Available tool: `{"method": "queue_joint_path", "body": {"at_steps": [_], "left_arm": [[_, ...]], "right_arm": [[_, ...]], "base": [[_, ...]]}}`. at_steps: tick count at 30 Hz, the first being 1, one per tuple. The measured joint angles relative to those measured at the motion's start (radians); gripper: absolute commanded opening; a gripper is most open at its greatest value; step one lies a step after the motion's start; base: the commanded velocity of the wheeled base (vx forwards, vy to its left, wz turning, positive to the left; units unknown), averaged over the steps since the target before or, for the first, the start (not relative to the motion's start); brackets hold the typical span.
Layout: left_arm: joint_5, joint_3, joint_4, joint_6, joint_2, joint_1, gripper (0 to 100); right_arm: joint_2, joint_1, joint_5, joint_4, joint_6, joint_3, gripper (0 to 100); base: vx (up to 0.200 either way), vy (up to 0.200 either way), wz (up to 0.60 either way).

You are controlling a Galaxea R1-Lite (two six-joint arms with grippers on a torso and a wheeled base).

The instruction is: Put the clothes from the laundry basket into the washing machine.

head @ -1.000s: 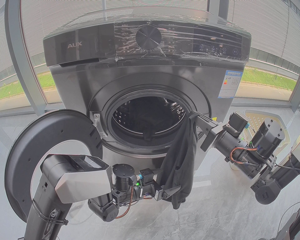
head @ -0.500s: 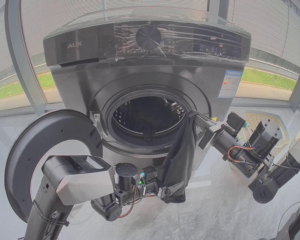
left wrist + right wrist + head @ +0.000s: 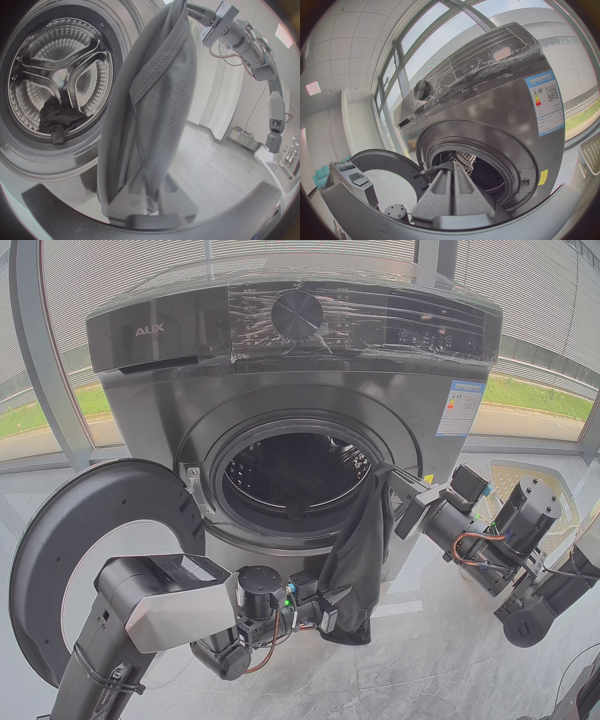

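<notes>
Nearest, low before the machine: left end effector (image 3: 331, 610), clenched on the lower hem of a dark garment (image 3: 359, 552). The garment hangs from the right end effector (image 3: 382, 470), which is clamped on its top beside the drum (image 3: 62, 47) opening's right rim. Behind: washing machine (image 3: 156, 402), door (image 3: 94, 509) swung open; second dark garment (image 3: 57, 120) inside the drum.

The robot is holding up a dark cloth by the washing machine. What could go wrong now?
1. The dark cloth hangs outside the washing machine's opening, by its right edge. If the right gripper, pinching just the top, let go now, it would likely hang from the left gripper, not land inside.
2. The left gripper sits at the cloth's low end. If the arms pull apart, the cloth might slip free.
</notes>
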Motion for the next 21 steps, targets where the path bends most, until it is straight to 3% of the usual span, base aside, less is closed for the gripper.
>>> {"method": "queue_joint_path", "body": {"at_steps": [10,21], "left_arm": [[0.02,0.026,0.0,0.003,-0.053,0.039,0],[0.042,0.244,0.0,0.02,-0.378,0.117,0]], "right_arm": [[0.0,-0.011,0.001,-0.001,-0.001,0.004,0],[-0.001,-0.063,0.009,0.0,-0.003,0.026,0]], "base": [[0.0,0.0,0.0],[0.0,0.0,0.0]]}}
